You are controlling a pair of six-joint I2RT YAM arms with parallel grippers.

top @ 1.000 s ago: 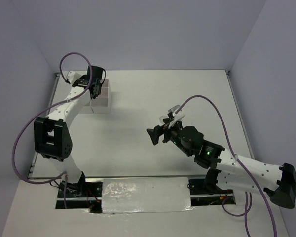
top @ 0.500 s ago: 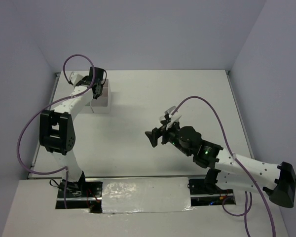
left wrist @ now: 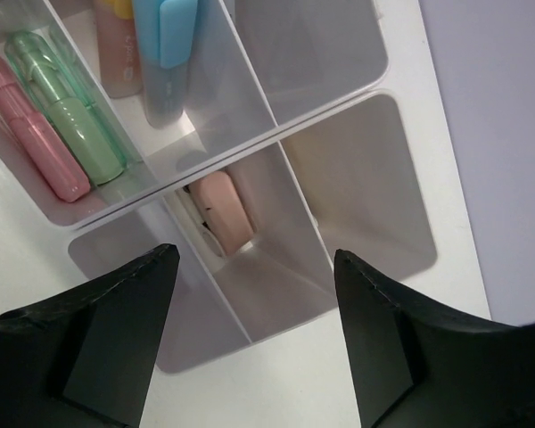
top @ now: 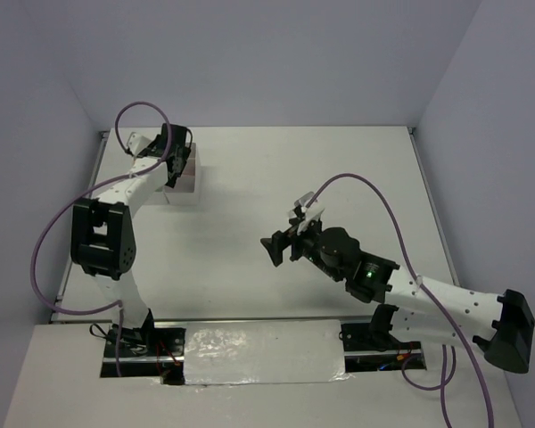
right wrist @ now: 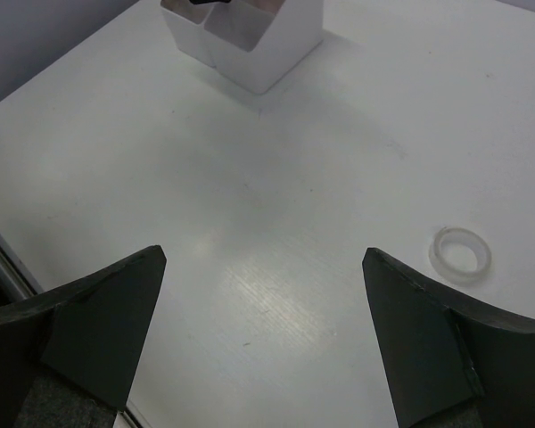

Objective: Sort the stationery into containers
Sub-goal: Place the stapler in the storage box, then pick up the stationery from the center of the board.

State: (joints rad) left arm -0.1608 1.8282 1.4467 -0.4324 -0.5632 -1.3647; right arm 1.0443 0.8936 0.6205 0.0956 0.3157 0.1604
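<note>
Left arm's elbow has lifted toward the far-left corner of the tabletop [top: 250, 169] and the right arm has crept a little toward the left edge; box unmoved. Left tool [left wrist: 254, 259] hangs over the white six-compartment plastic box [top: 189, 183] at that far-left corner, fingers spread, nothing held. Inside the box: pink highlighter [left wrist: 36, 134] and green highlighter [left wrist: 71, 125] share one cell, blue highlighter [left wrist: 165, 45] sits in the next, and a pale pink rounded piece [left wrist: 223, 209] lies in a nearer cell. Right tool [right wrist: 263, 259] is also spread wide and empty, above bare tabletop. Clear plastic tape ring [right wrist: 462, 254] lies flat near the tabletop's middle, well apart from the box. Probably light, stiff and slick; best pinched across its wall, one finger in the hole, gently so it doesn't squirt out.
</note>
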